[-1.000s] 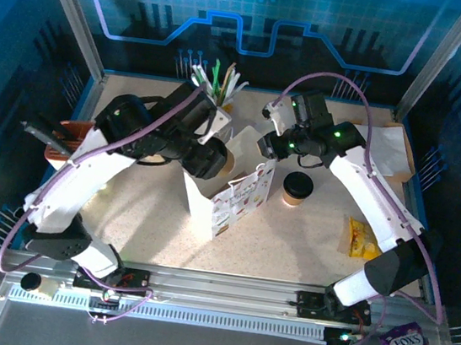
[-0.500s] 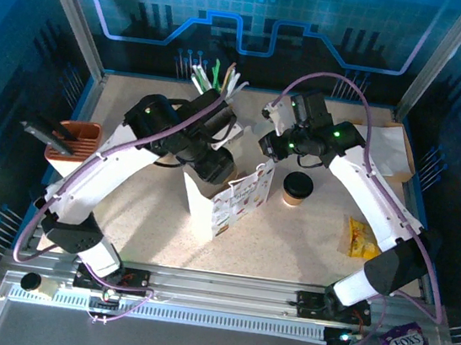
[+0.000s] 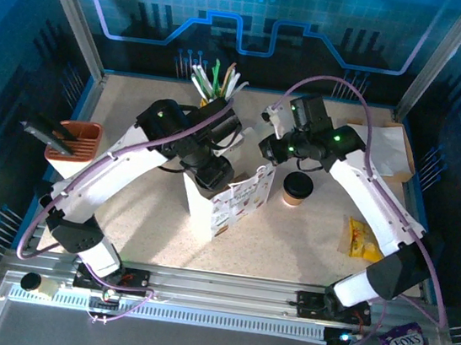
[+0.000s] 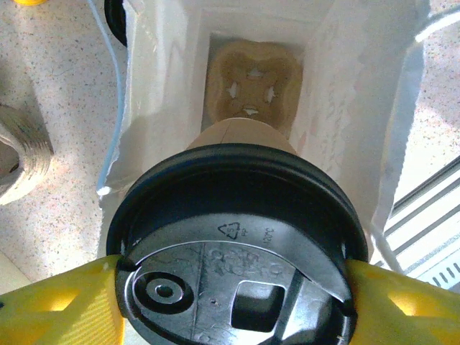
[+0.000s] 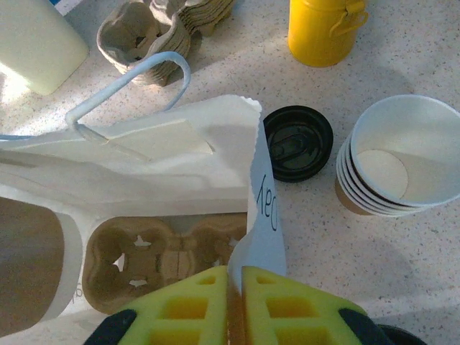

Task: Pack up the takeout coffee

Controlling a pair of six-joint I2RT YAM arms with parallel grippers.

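Note:
One takeout coffee, a brown cup with a black lid, hangs over the open mouth of the white paper bag. My left gripper is shut on its lid rim, a yellow finger on each side. A cardboard cup carrier lies at the bag's bottom. My right gripper is shut on the bag's top edge. From above, the left gripper is over the bag and the right gripper is at its far corner. A second takeout coffee stands on the table right of the bag.
A stack of lidless paper cups, a loose black lid, a yellow cup and spare carriers stand beyond the bag. A yellow packet lies at the right and an orange holder stands at the left.
My left arm has lowered the coffee over the bag's mouth. My right gripper has closed on the bag's edge.

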